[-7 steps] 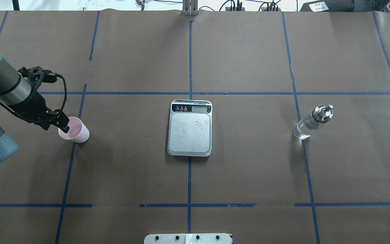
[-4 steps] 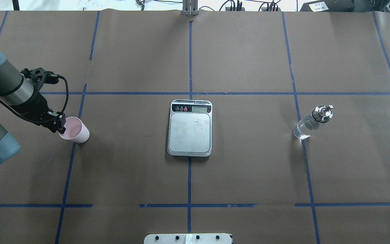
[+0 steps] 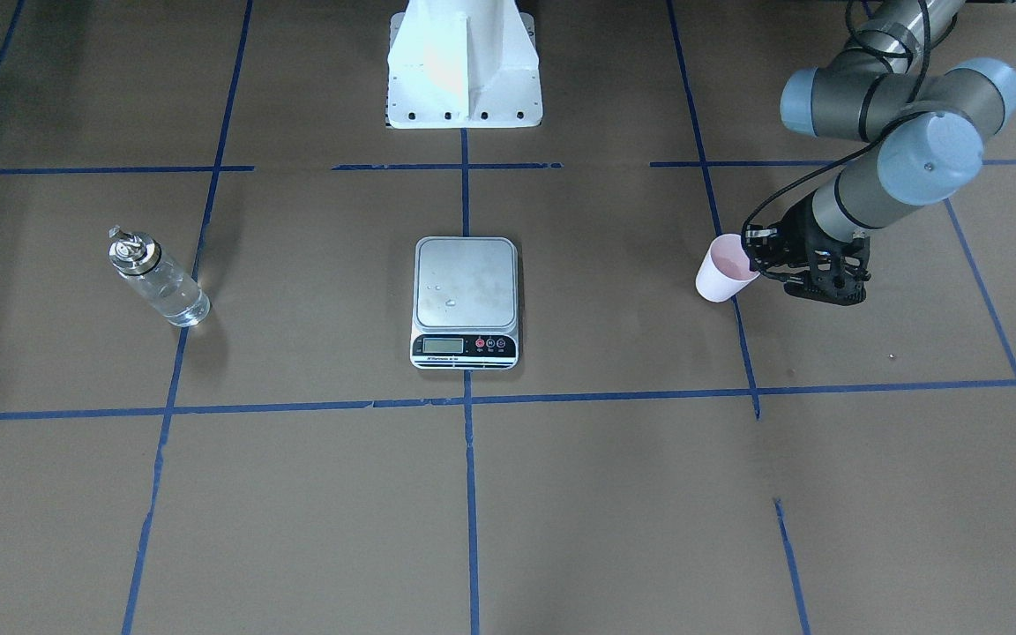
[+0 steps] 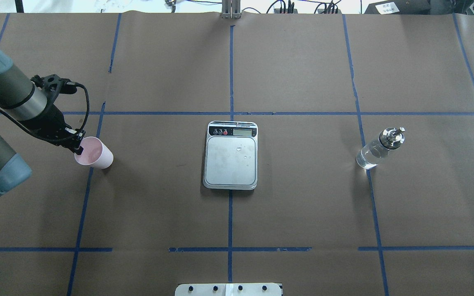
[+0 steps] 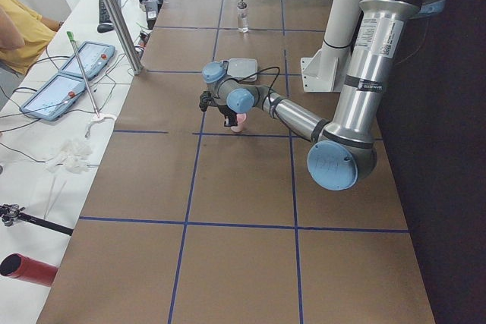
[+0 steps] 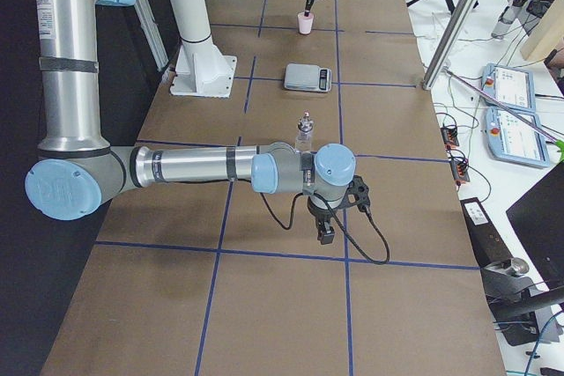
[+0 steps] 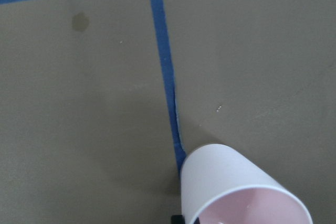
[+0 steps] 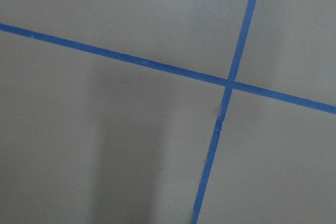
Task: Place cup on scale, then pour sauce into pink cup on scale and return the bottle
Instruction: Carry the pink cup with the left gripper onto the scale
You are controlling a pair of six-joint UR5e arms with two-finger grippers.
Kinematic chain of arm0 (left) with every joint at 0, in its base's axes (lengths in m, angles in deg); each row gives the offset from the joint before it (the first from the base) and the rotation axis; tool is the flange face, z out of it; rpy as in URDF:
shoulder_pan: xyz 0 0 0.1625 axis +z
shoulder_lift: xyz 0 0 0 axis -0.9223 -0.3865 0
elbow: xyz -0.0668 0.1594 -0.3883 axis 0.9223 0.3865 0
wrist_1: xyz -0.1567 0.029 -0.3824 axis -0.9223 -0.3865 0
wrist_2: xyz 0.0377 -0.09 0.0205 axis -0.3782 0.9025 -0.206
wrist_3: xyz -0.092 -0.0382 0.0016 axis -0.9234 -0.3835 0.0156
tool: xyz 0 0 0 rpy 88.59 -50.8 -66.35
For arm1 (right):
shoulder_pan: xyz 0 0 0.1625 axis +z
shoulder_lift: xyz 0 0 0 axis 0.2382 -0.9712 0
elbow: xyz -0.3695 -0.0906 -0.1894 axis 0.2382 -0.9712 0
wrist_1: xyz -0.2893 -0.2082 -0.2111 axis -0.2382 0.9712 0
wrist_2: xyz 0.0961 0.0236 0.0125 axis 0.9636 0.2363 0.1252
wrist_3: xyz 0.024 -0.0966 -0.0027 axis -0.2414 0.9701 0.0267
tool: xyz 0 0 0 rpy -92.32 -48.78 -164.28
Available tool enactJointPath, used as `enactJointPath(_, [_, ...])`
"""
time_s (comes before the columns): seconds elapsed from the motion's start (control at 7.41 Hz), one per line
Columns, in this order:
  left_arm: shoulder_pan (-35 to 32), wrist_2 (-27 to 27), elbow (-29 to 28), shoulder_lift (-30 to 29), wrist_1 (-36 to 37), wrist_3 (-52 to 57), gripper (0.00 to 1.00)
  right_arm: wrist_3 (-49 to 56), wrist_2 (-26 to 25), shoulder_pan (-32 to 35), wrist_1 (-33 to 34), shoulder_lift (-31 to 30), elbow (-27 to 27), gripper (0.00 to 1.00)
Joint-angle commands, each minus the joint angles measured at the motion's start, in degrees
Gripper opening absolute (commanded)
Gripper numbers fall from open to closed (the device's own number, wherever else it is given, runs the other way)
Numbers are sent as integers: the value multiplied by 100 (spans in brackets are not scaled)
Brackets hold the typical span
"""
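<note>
Over on the robot's left, the left pincer (image 4: 79,149) is clamped on the rim of the pink cup (image 4: 96,153), which is upright over a blue tape line (I can't say whether its base touches the desk (image 4: 303,205)). The scale (image 4: 231,158) sits bare mid-desk, well apart from it. The bottle (image 4: 375,151) stands alone far to the right. The right pincer (image 6: 324,233) hangs above the desk near the bottle; clenched or released, I cannot tell.
</note>
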Motion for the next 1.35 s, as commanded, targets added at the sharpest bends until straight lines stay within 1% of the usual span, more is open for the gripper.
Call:
enactJointPath(0.0, [-64, -13, 262, -765, 477, -965, 0, -19, 31, 0, -320, -2, 64, 100])
enactJointPath(0.14, [93, -248, 271, -1310, 593, -1780, 0, -37, 84, -9, -470, -45, 64, 100])
enactJointPath(0.27, [773, -703, 228, -1742, 603, -2589, 0, -203, 215, -17, -498, -46, 64, 100])
enactJointPath(0.41, [1093, -821, 106, -2085, 516, -3067, 0, -239, 347, -26, -664, -80, 55, 100])
enactJointPath(0.54, [1331, -857, -270, -2593, 533, -3306, 0, -231, 478, -26, -778, -203, 64, 100])
enactJointPath(0.68, [1525, -1066, -691, -3051, 533, -3483, 0, -231, 506, -26, -901, -239, 55, 100])
enactJointPath(0.81, [1631, -1216, -1061, -3290, 516, -3545, 0, -231, 515, -26, -920, -256, 38, 100])
enactJointPath(1.08, [1659, -1418, -1109, -3284, 550, -3555, 0, -231, 532, -26, -920, -256, 46, 100])
enactJointPath(1.22, [1659, -1428, -1109, -3284, 559, -3555, 0, -231, 532, -26, -920, -256, 46, 100])
